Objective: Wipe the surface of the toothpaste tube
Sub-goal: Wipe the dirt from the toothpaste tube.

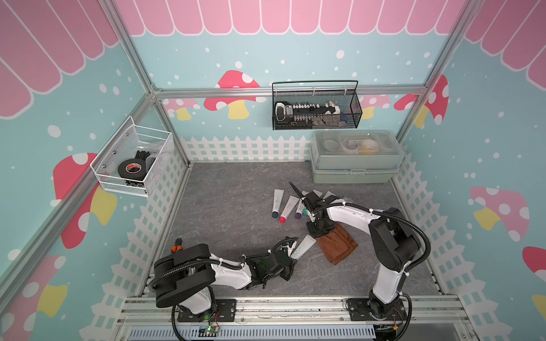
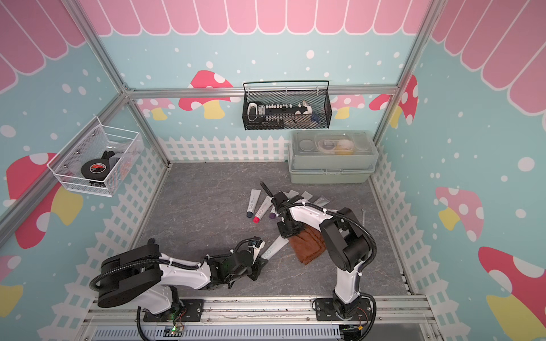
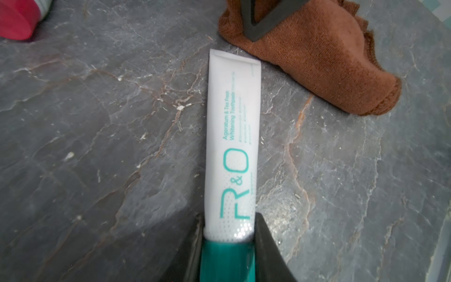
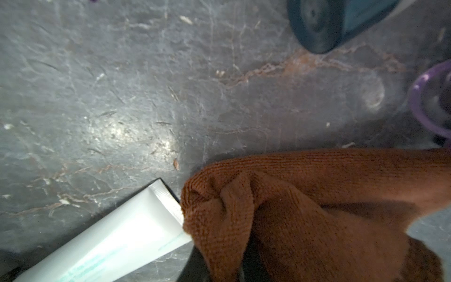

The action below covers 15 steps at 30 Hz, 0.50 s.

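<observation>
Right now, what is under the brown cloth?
Grey table shows around it. The right gripper pinches the bunched cloth. The crimped end of the tube reaches the cloth's edge; whether it goes under, I cannot tell. Anything beneath the folds is covered.

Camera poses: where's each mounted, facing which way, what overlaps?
Top views: high over the near edge, looking down at the table; left arm, right arm show.
Left wrist: behind the left hand, looking along the gripped toothpaste tube toward the brown cloth; both fingers show.
Right wrist: behind the right hand, looking down over the held cloth, which nearly hides it.
Wrist views share: tube's crimped end by cloth.
</observation>
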Each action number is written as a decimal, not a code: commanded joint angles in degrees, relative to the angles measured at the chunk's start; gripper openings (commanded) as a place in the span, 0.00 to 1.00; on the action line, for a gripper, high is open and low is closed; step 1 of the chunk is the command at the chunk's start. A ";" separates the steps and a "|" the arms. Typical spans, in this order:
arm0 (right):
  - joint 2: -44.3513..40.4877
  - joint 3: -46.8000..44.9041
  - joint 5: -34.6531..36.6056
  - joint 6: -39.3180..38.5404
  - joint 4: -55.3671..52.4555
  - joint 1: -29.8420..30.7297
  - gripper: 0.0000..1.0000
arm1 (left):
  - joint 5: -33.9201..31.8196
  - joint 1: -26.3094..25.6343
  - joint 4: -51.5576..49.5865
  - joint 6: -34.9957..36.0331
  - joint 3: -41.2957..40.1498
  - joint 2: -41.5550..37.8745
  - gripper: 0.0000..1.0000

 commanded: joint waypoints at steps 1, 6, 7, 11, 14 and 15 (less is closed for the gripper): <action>1.01 -0.38 -2.12 -1.63 -0.11 1.36 0.12 | 2.63 -0.34 -3.24 -0.88 -1.05 2.23 0.26; -3.16 -1.35 -11.76 -1.28 1.15 5.56 0.12 | 2.56 -0.31 -3.17 -0.43 -0.21 3.23 0.26; -4.15 -1.83 -13.87 -1.09 1.69 6.28 0.12 | 2.38 -0.34 -3.31 -0.31 0.03 3.30 0.26; -7.43 -3.89 -20.00 -0.21 4.00 7.82 0.13 | 1.79 -0.34 -4.12 -0.03 0.75 3.12 0.26; -8.00 -5.04 -19.54 -0.16 4.29 7.83 0.13 | 0.80 -0.29 -4.89 -0.11 0.87 2.46 0.26; -7.50 -5.36 -18.29 -0.31 4.08 7.79 0.13 | 0.57 -0.35 -5.13 -0.12 0.82 2.20 0.26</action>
